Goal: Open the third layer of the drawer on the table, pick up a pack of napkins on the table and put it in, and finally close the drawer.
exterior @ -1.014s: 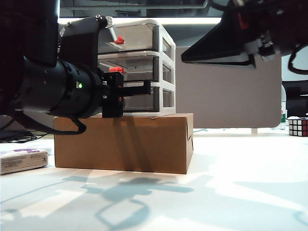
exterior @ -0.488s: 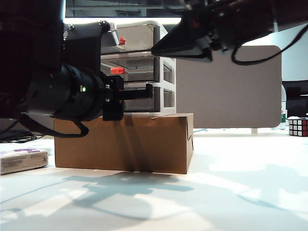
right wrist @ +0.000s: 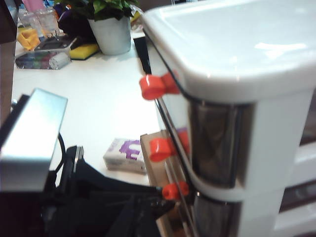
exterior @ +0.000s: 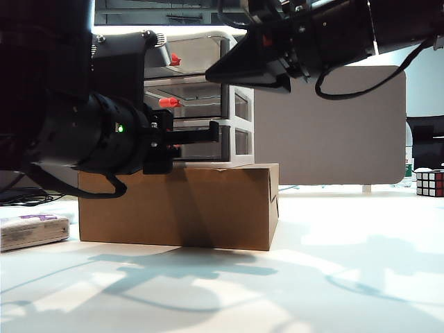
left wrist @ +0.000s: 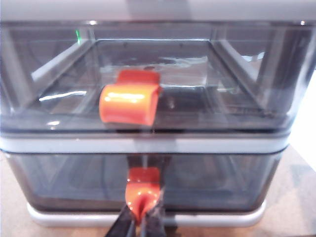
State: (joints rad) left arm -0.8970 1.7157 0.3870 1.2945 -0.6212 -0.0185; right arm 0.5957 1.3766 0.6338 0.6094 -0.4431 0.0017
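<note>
The drawer [exterior: 239, 104], a white three-tier cabinet with smoky-grey trays, stands on a cardboard box [exterior: 208, 205]. My left gripper [left wrist: 142, 219] is shut on the red-orange knob [left wrist: 143, 190] of the third layer [left wrist: 217, 177], the lowest tray, which sits pushed in. In the exterior view the left gripper [exterior: 208, 132] reaches level at that tray's front. My right gripper [exterior: 215, 71] hangs by the cabinet's top front corner; its jaws are too dark to read. The pack of napkins [exterior: 31, 230], also seen as pack of napkins [right wrist: 126, 154], lies on the table [exterior: 333, 277] to the left of the box.
The two upper knobs [left wrist: 129, 103] [right wrist: 155, 86] stick out above the held one. A Rubik's cube [exterior: 430, 182] sits at the far right, a grey panel [exterior: 333, 132] stands behind. A potted plant [right wrist: 111, 29] and clutter stand at the far side of the table.
My left jaws have closed onto the lowest knob. The right arm has swung left from the upper right to the cabinet's top front.
</note>
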